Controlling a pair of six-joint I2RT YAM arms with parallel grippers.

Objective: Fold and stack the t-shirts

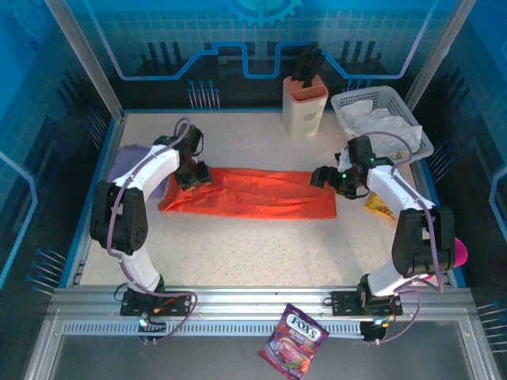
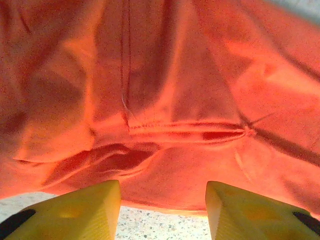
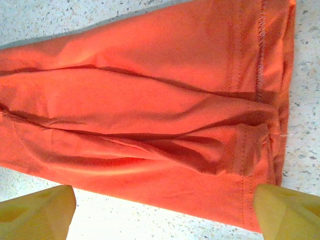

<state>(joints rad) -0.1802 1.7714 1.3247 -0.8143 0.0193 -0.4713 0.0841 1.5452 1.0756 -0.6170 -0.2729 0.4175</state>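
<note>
Yellow fingers [image 2: 75, 210] of the left gripper [image 1: 192, 176] sit closest to us in the left wrist view. They are part open, with their tips over the near edge of the orange shirt [image 2: 165, 100], which runs across between them. Right gripper's fingers [image 3: 35, 212] stand wide and empty, with the shirt's stitched hem end lying just ahead. From above we note the orange shirt stretched as a long narrow band across the middle of the table, one gripper at each end. Lavender shirt [image 1: 131, 168] lies bunched at the far left, partly behind the left arm and near the orange one; we cannot tell whether they touch. Knife block [image 1: 305, 107] and white basket [image 1: 380, 123] stand at the back right, apart from the cloth. Yellow snack packet [image 1: 380, 207] lies just beside the right arm. Our reading: the lengthwise fold is made and an end-over-end fold comes next. To do it well, whichever gripper takes an end should pinch every layer at once, since loose ridges run along the band and an inner layer could slip out. We would lift only enough to clear the cloth, carry the end straight along the band, and lay hem on hem so the edges match, keeping clear of the snack packet.
</note>
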